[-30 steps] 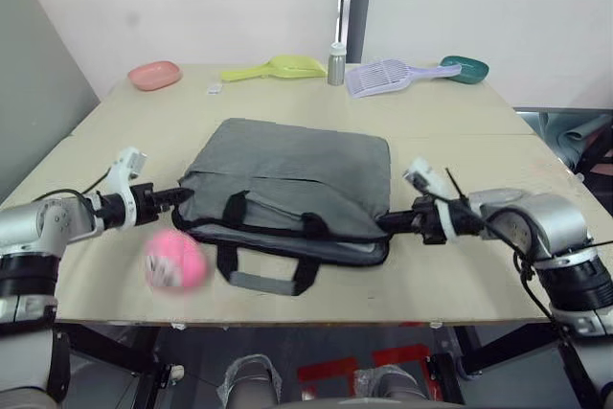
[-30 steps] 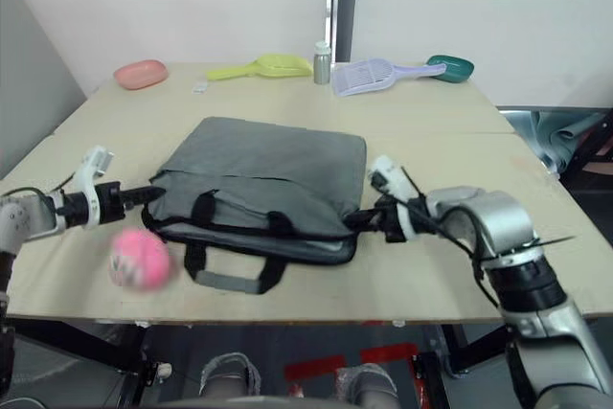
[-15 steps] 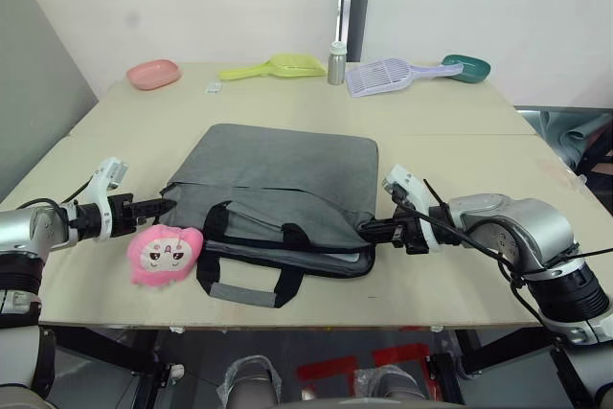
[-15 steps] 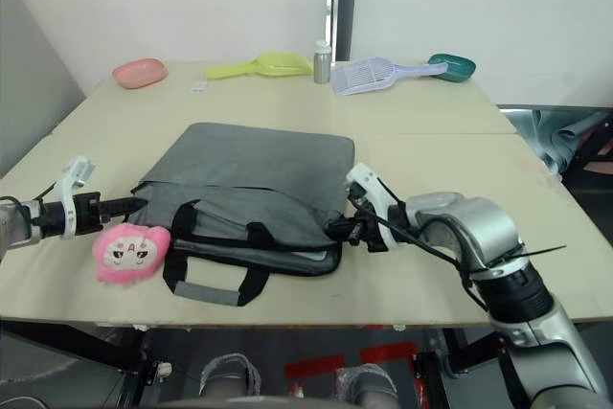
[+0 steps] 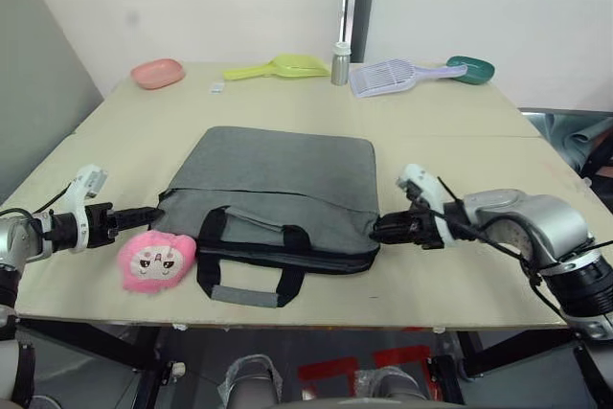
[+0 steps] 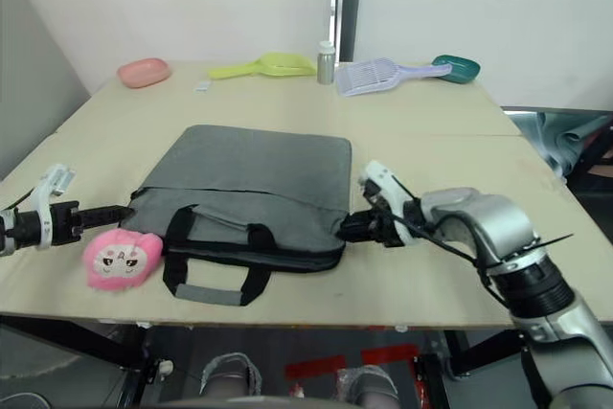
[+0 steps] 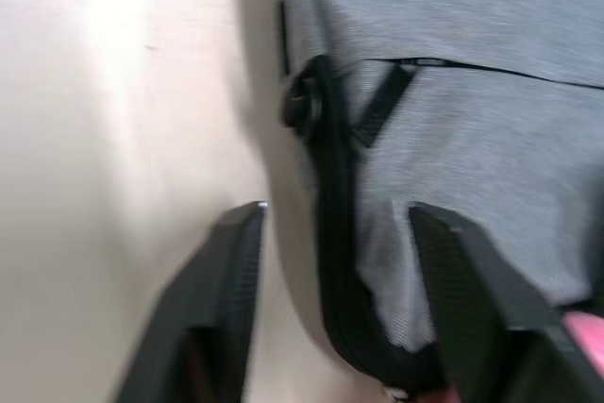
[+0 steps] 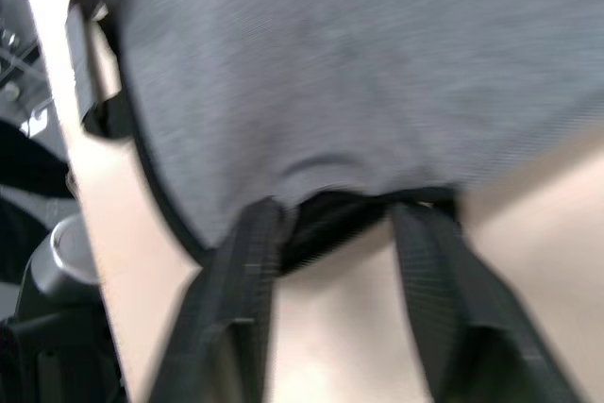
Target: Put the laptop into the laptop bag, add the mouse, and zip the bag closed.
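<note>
Near edge: the pink plush toy (image 5: 155,258) sits just beside the bag's near-left corner, close to the table (image 5: 460,275) edge.
Handles: one black loop handle flops toward the robot off the bag's near side, the other lies back on top of the bag.
Left gripper (image 5: 144,214): low at the bag's left corner; in its wrist view the fingers (image 7: 226,280) are spread wide, the black trim and a zipper end between them, nothing clamped.
Right gripper (image 5: 381,228): at the bag's near-right corner; in its wrist view the fingers (image 8: 241,299) stand apart, straddling the black edge, not visibly pinching it.
Laptop bag (image 5: 278,189): flat mid-table, grey top panel smooth, near edge looking closed up.
Laptop and mouse: neither is out on the table; likely inside already, though I can't confirm that.
Step in hand: looks like the zip-up, or its finish.
Doing it well: one side should pin the corner fabric while the other takes the pull tab, not the trim, and runs it along the seam, keeping the bag flat and the handles and toy off the track.
Far edge: pink dish (image 5: 156,73), yellow scoop (image 5: 278,68), small bottle (image 5: 340,62), lilac scoop (image 5: 393,75), green bowl (image 5: 471,69), all well apart from the bag.
</note>
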You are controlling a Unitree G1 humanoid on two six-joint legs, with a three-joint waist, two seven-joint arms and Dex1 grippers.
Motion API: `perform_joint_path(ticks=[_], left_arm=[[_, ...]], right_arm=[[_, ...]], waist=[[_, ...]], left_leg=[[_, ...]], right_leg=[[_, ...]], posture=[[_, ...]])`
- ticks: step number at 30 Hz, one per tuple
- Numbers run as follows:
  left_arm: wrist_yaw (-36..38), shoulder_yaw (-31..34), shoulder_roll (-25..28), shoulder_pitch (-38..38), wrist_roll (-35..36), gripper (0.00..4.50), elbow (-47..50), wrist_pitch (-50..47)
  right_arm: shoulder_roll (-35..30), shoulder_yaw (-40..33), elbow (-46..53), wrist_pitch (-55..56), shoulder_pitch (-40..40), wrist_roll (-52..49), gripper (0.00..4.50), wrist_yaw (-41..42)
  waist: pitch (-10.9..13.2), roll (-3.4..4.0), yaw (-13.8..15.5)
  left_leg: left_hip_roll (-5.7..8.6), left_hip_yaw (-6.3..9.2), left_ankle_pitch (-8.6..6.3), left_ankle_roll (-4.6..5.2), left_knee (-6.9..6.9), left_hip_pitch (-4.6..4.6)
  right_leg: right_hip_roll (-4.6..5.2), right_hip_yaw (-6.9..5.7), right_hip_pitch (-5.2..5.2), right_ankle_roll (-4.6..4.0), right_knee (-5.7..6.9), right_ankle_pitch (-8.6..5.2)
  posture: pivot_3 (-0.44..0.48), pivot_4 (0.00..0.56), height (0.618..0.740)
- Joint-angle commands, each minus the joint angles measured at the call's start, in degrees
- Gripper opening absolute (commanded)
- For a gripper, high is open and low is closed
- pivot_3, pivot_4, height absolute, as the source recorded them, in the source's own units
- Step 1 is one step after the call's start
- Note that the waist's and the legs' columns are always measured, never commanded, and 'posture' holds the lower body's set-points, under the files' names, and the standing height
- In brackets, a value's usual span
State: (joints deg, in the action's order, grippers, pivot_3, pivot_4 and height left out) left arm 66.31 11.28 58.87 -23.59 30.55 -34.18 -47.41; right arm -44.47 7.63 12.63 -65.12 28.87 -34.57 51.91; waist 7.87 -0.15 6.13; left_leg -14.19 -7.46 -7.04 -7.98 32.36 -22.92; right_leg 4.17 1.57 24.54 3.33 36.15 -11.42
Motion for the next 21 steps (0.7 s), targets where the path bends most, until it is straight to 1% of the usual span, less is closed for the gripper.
perform_joint_path(ticks=[1, 2, 4, 7, 9, 11, 12, 14, 17, 19, 21], left_arm=[[-0.77, 2.17, 3.75, -1.07, -2.80, 4.33, -1.42, 3.41], [-0.74, 2.58, 4.69, -1.80, -3.20, 4.50, -2.33, 3.97], [0.92, 3.80, 6.25, -2.12, -2.79, 4.50, -0.95, 5.70], [5.01, 7.40, 7.05, -1.76, 1.03, 4.50, 4.78, 5.63], [9.21, 9.89, 7.51, 0.97, 5.09, 4.50, 13.03, 3.34], [14.86, 11.72, 8.65, 6.25, 9.39, 4.50, 23.90, 1.07], [15.89, 12.30, 8.76, 7.85, 11.14, 4.50, 28.85, 0.19], [15.67, 13.49, 8.06, 9.08, 14.96, 4.50, 37.40, -1.60], [14.84, 14.68, 6.90, 9.58, 21.42, 4.50, 48.65, -3.95], [14.56, 14.76, 6.81, 10.19, 23.26, 4.50, 54.05, -3.65], [14.87, 14.58, 7.47, 11.21, 22.98, 4.50, 56.37, -2.72]], right_arm=[[-4.55, -4.77, -0.68, 1.14, 0.71, -1.82, 3.45, 4.03], [-6.43, -5.90, -0.42, 1.51, 0.34, -2.34, 3.80, 5.60], [-9.09, -8.43, -0.74, 1.96, 0.48, -3.52, 4.47, 7.54], [-8.49, -13.91, -1.51, 1.20, 3.38, -7.72, 4.47, 8.10], [-6.76, -17.44, -0.50, 1.12, 6.14, -11.34, 4.47, 7.86], [-4.81, -19.27, 1.37, 0.87, 8.07, -14.64, 4.47, 7.11], [-3.92, -19.20, 2.59, 0.95, 8.62, -15.56, 4.23, 6.61], [-2.11, -18.35, 4.37, 0.44, 9.44, -16.87, 3.67, 4.92], [0.47, -15.16, 6.78, 0.43, 9.71, -16.45, 2.65, 2.05], [2.24, -11.71, 7.85, 1.35, 9.60, -14.37, 1.94, -0.02], [4.25, -7.82, 7.35, 2.09, 9.84, -11.64, 1.19, -2.32]], waist=[[0.00, 0.00, 0.00], [0.03, 0.00, 0.02], [0.03, -0.03, 0.03], [0.02, -0.04, -0.01], [0.03, -0.03, -0.15], [0.02, -0.03, -0.46], [0.02, -0.04, -0.56], [0.02, -0.03, -0.48], [0.03, -0.03, -0.23], [0.04, -0.01, -0.33], [0.04, 0.00, -0.57]], left_leg=[[0.00, 0.00, 0.00, 0.01, 0.00, -0.01], [0.01, -0.02, 0.00, 0.02, 0.01, -0.01], [-0.01, -0.01, -0.02, 0.04, 0.00, -0.03], [-0.01, -0.01, -0.03, 0.06, -0.02, -0.02], [-0.01, -0.03, -0.03, 0.07, 0.02, -0.01], [-0.01, -0.06, -0.03, 0.08, 0.07, -0.01], [0.00, -0.07, -0.04, 0.10, 0.05, -0.01], [-0.02, -0.07, -0.05, 0.11, 0.01, -0.01], [-0.03, -0.04, -0.04, 0.12, -0.01, -0.03], [-0.02, -0.06, -0.04, 0.12, 0.01, -0.04], [-0.01, -0.06, -0.04, 0.12, 0.01, -0.03]], right_leg=[[0.00, 0.00, 0.00, 0.00, -0.01, 0.00], [0.00, 0.01, 0.00, 0.00, -0.01, 0.00], [-0.02, 0.01, 0.01, 0.00, -0.05, 0.00], [-0.02, 0.01, 0.00, 0.00, -0.07, 0.00], [0.00, 0.02, 0.00, -0.01, -0.01, 0.00], [0.01, 0.05, 0.03, -0.02, 0.04, 0.00], [0.03, 0.05, 0.02, -0.04, 0.03, -0.02], [0.01, 0.02, 0.04, -0.10, 0.01, -0.05], [-0.02, -0.03, 0.07, -0.11, 0.04, -0.06], [-0.01, -0.02, 0.06, -0.11, 0.04, -0.06], [-0.01, -0.01, 0.06, -0.11, 0.05, -0.06]], posture=[[0.000, 0.150, 0.740], [0.000, 0.150, 0.740], [0.000, 0.150, 0.740], [0.000, 0.150, 0.740], [0.000, 0.150, 0.740], [0.000, 0.150, 0.740], [0.000, 0.150, 0.740], [0.000, 0.150, 0.740], [0.000, 0.150, 0.740], [0.000, 0.150, 0.740], [0.000, 0.150, 0.740]])
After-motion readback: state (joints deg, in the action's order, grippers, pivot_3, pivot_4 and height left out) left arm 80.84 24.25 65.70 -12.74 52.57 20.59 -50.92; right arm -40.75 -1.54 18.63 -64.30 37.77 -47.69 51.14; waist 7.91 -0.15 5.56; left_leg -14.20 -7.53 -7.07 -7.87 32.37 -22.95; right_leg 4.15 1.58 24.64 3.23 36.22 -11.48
